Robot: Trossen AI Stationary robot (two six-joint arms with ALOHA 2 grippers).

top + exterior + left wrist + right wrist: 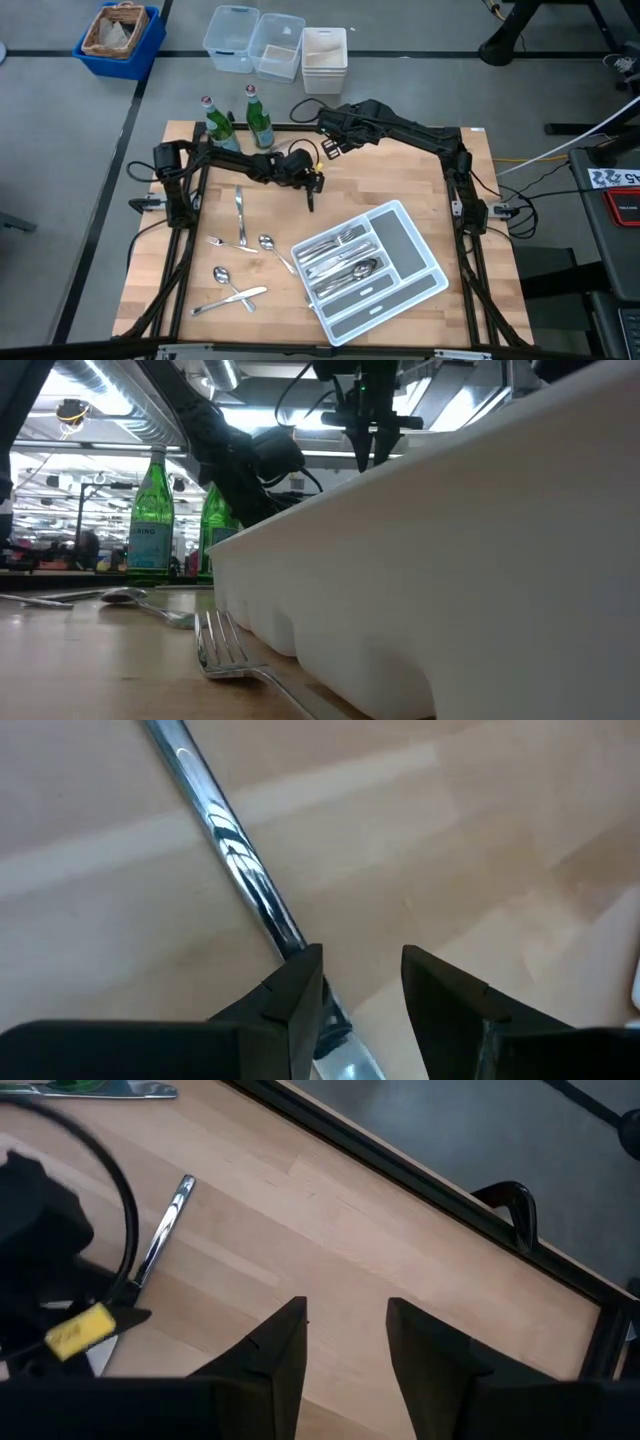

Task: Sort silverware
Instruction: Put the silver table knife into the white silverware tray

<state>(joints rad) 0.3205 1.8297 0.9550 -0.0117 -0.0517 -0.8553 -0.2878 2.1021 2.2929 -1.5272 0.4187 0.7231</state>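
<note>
My left gripper (312, 193) is over the middle of the table and is open above a slim silver utensil (235, 850). The utensil's handle also shows in the right wrist view (165, 1230). My right gripper (345, 1340) is open and empty, just beyond it toward the far edge (328, 147). Loose silverware lies flat on the left half of the table: a knife (240, 215), a fork (224, 243), two spoons (272, 248) (221, 274) and another knife (232, 298). Several pieces lie in the white divided tray (400, 235). My left gripper is over the utensil at its wider end (335, 1045), which shows between the two fingers and close to one of them (300, 990). The fingers hide part of it. The handle (215, 815) sticks out straight beyond the fingertips. In the right wrist view it lies on the wood.
Two green glass bottles (217, 125) (259, 122) stand at the far left edge. The tray's white wall (450, 560) fills the low view, with a fork (225, 650) lying beside it. Bins (120, 35) (275, 45) stand on the floor beyond the table.
</note>
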